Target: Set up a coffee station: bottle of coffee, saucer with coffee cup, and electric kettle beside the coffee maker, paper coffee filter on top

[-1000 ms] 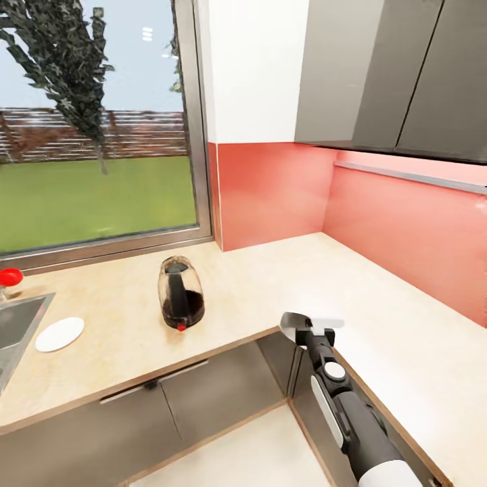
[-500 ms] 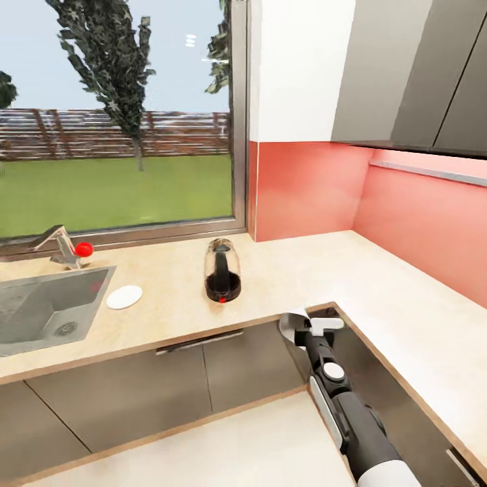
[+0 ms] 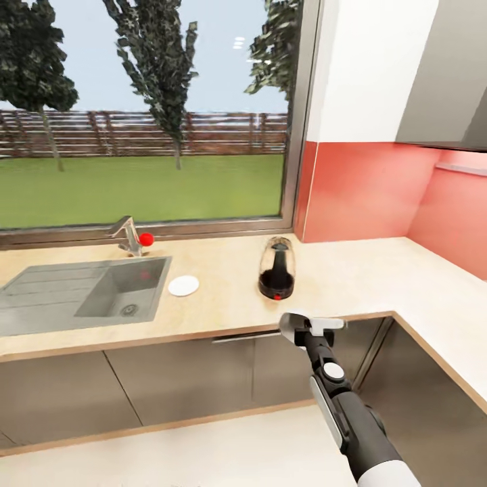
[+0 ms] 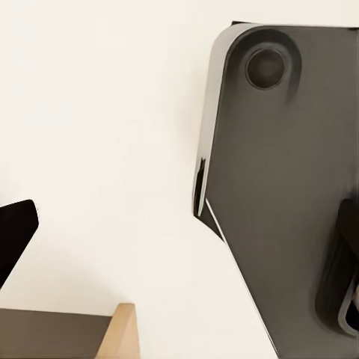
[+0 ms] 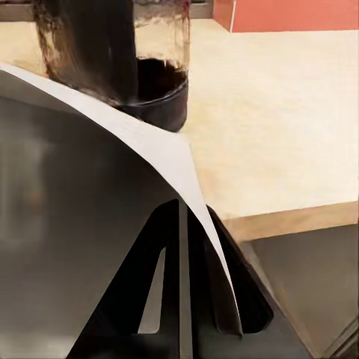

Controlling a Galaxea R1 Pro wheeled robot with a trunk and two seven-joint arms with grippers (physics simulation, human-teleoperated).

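Note:
The electric kettle (image 3: 276, 269), clear glass on a black base with a red switch, stands on the kitchen countertop (image 3: 223, 308) under the window. The white saucer (image 3: 183, 285) lies left of it, by the sink. My right gripper (image 3: 312, 327) hovers just off the counter's front edge, in front of the kettle, shut on the paper coffee filter (image 3: 293, 327). In the right wrist view the filter (image 5: 90, 224) fans out from the gripper (image 5: 183, 221), with the kettle (image 5: 120, 52) close behind. My left gripper (image 4: 179, 247) hangs open over the floor. The coffee maker, bottle of coffee, coffee cup and kitchen shelf are out of view.
A steel sink (image 3: 81, 291) with a faucet (image 3: 128, 233) and red knob is set in the counter at left. The counter turns a corner at right, along a red backsplash (image 3: 365, 189). Grey cabinet fronts (image 3: 182, 379) run below, above pale floor.
The camera has swung left: the kettle and saucer slid right in the picture and the whole sink came into view. My right gripper keeps the filter at the same spot in the frame.

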